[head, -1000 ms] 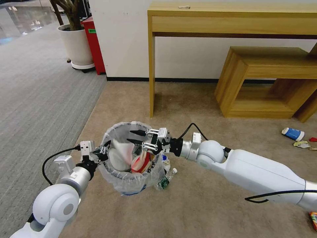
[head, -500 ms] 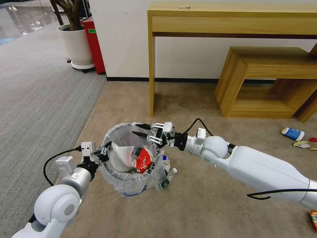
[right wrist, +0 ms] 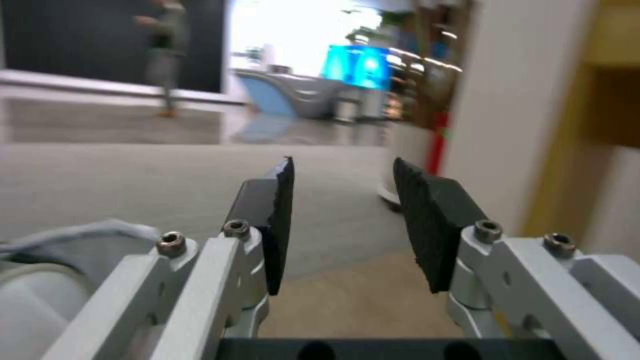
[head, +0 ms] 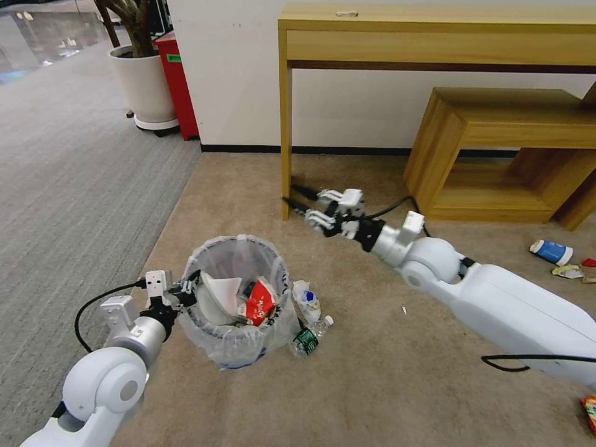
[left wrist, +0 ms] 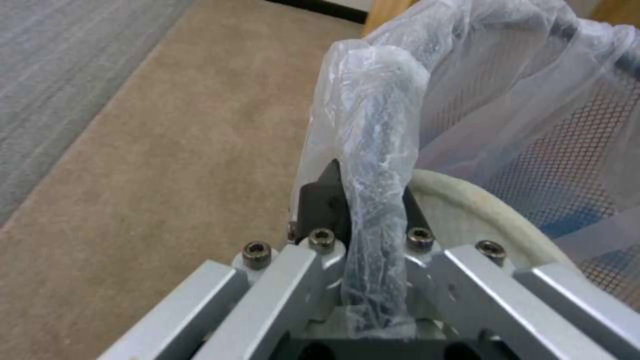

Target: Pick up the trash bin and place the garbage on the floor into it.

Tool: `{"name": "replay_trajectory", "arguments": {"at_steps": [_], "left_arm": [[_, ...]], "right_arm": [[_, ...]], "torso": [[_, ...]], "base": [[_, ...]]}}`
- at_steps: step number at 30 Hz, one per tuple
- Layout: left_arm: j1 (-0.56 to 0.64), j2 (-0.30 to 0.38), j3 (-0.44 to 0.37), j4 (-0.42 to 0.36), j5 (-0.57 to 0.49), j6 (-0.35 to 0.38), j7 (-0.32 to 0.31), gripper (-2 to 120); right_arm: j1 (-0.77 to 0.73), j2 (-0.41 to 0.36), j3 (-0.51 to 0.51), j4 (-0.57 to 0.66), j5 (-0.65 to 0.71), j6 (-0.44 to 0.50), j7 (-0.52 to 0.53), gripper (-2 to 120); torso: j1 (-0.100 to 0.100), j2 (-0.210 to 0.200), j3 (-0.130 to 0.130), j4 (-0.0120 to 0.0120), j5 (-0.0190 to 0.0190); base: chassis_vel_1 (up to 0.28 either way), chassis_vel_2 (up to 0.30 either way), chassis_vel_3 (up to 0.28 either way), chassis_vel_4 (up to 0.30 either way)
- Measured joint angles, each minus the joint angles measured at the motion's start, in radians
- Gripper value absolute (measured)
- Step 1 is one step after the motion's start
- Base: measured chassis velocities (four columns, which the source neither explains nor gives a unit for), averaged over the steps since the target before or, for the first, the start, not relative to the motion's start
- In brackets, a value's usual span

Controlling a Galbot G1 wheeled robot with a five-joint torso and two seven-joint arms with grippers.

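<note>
Left gripper (head: 186,292) is clamped on the near-left rim of the bin (head: 233,347); the left wrist view shows its jaws pinching the rim and bag liner (left wrist: 373,150) between them. The bin stands on the tan carpet (head: 347,385), close in front of the robot, near the carpet's left edge.

Inside the bin: a white slipper (head: 220,295) and a red-white packet (head: 259,303), lying against each other. A second ago the packet already lay in the bin below the open right gripper; it still rests inside, so that item is delivered.

Just beside the bin, on its right, a bottle (head: 308,338) with green label lies on the carpet, with a crumpled white item (head: 306,299) touching the bin wall. Both remain uncollected.

Right gripper (head: 297,197) has withdrawn from the bin mouth and now hovers farther off, by the foot of the desk leg (head: 285,155). Its jaws are spread and hold nothing, as the right wrist view confirms.

Farther right on the carpet: a blue-white cup (head: 551,251) and small scraps (head: 568,270).

Judgement: drop completed; several items outstanding.
</note>
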Motion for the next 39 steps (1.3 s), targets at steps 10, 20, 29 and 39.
{"name": "replay_trajectory", "arguments": {"at_steps": [10,20,29,39], "left_arm": [[0.011,-0.023,-0.04,0.071,0.039,-0.026,0.001,2],[0.034,-0.059,-0.1,0.093,0.057,-0.049,0.002,2],[0.042,-0.076,-0.131,0.085,0.05,-0.05,0.001,2],[0.049,-0.089,-0.148,0.07,0.047,-0.051,-0.002,2]], "right_arm": [[-0.185,-0.056,0.179,0.02,-0.007,-0.025,0.156,74],[-0.336,-0.035,0.342,0.006,-0.072,-0.025,0.228,92],[-0.417,-0.003,0.439,-0.012,-0.109,-0.022,0.229,97],[-0.509,0.015,0.527,-0.016,-0.159,-0.011,0.218,100]], "torso": [[0.0,0.0,0.0,0.0005,-0.0002],[0.0,0.0,0.0,0.0005,-0.0001],[0.0,0.0,0.0,0.0004,-0.0002],[0.0,0.0,0.0,0.0004,-0.0003]], "base": [[0.0,0.0,0.0,0.0],[0.0,0.0,0.0,0.0],[0.0,0.0,0.0,0.0],[0.0,0.0,0.0,0.0]]}}
